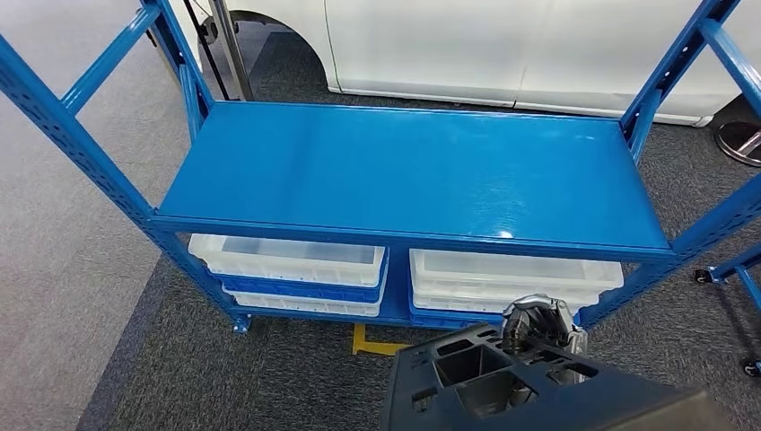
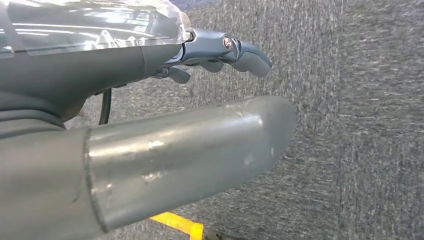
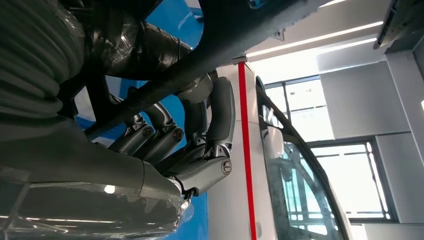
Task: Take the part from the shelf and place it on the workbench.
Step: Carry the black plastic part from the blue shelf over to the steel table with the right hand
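Head view first: your right hand (image 1: 537, 323) sits low in the picture, fingers wrapped over the far edge of the dark grey part (image 1: 502, 382), which it holds just in front of the blue shelf (image 1: 413, 171). Beyond the hand, the shelf's top board lies bare, and under it white and blue bins (image 1: 296, 269) are stacked on the lower level, just past the fingertips. A white car (image 1: 502, 45) stands behind the shelf.

Left wrist view: your left hand (image 2: 150, 110) holds nothing, its thumb straight and its fingers (image 2: 235, 50) loosely extended over grey carpet (image 2: 360, 125). A yellow floor mark (image 2: 180, 225) lies near the thumb.

Right wrist view: your right hand's fingers (image 3: 200, 130) curl tightly around a dark bar of the part (image 3: 210, 45), with the car beyond them.
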